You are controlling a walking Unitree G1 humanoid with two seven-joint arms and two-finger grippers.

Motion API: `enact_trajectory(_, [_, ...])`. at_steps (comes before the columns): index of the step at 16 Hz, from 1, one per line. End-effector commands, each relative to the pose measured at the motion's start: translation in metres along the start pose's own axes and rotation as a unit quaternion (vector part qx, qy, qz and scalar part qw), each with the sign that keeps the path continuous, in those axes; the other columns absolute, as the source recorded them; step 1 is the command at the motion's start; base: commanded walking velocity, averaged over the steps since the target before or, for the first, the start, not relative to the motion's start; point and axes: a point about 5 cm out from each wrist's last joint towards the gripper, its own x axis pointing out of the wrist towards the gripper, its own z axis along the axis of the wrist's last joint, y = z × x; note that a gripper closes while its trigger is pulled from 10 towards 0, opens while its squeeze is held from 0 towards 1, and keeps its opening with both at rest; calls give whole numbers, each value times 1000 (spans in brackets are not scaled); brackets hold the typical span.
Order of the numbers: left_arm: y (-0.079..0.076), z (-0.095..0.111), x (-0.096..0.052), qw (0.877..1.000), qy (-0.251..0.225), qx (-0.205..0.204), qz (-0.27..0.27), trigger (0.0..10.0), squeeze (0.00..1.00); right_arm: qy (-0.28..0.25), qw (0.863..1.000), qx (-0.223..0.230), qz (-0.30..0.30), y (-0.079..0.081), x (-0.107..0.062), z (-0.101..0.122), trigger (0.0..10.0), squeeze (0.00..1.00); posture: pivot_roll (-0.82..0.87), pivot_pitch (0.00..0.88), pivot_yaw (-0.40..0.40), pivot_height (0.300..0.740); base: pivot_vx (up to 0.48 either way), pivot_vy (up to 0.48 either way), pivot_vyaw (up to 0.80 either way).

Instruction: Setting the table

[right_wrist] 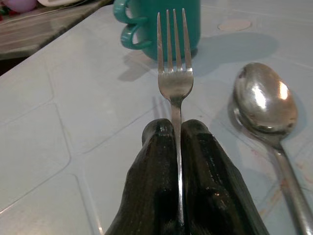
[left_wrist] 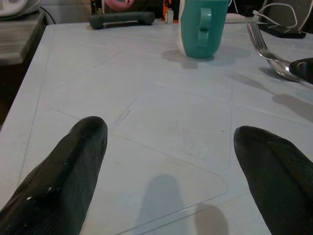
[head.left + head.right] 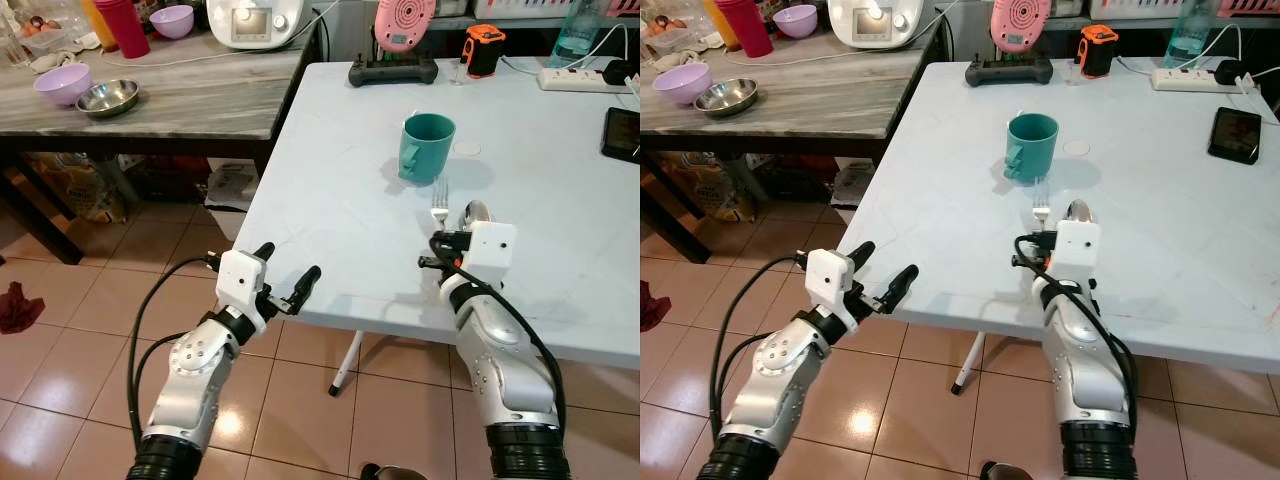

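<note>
Nearest the camera, two silver arms are seen reaching toward a white folding table. The left gripper is held at the table's near left edge with its two black fingers spread wide apart, and nothing is held between them. The right gripper is pressed together on the handle of one fork, whose four tines are pointed away toward the mug. In the head views the fork is seen just past the right wrist camera block, over the table's near middle.

Just beside the fork, on its right, one spoon is laid bowl-up on the tabletop, apart from the fork. It cannot be told whether the fork rests on the table or is held just above it.

Beyond the fork, one teal mug stands upright with its handle turned to the left. A small round white disc is seen flat on the table just to the mug's right.

At the far edge of the table, one black controller, one pink round device and one orange and black object are lined up. One white power strip and one dark phone are placed toward the far right.

To the left, on a separate grey wooden counter, two purple bowls are counted, along with one steel bowl, one red tumbler and one white kitchen appliance.
</note>
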Motion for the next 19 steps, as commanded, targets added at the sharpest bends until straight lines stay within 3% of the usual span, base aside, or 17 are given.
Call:
enact_trajectory(1, [5,-1,-1,1000,3,-6,13,10000,0,-13,1000,-6,3,3,-2,4,10000,0,-260,89,84,740,0,0,-400])
enact_trajectory(5, [6,-1,1,1000,0,-12,16,10000,0,-20,1000,-13,-3,2,-3,6,10000,0,-260,89,84,740,0,0,-598])
enact_trajectory(11, [8,-1,6,1000,-5,-14,20,10000,0,-28,1000,-12,-6,0,-2,9,10000,0,-265,81,87,740,0,364,-608])
enact_trajectory(16, [8,-2,8,999,-8,-25,31,10000,0,-48,999,-13,-8,-1,-4,14,10000,0,-268,81,86,740,0,413,0])
enact_trajectory(19, [13,-1,9,997,-15,-32,67,10000,0,-67,998,-18,-4,-3,-6,18,10000,0,-266,80,85,740,0,424,0])
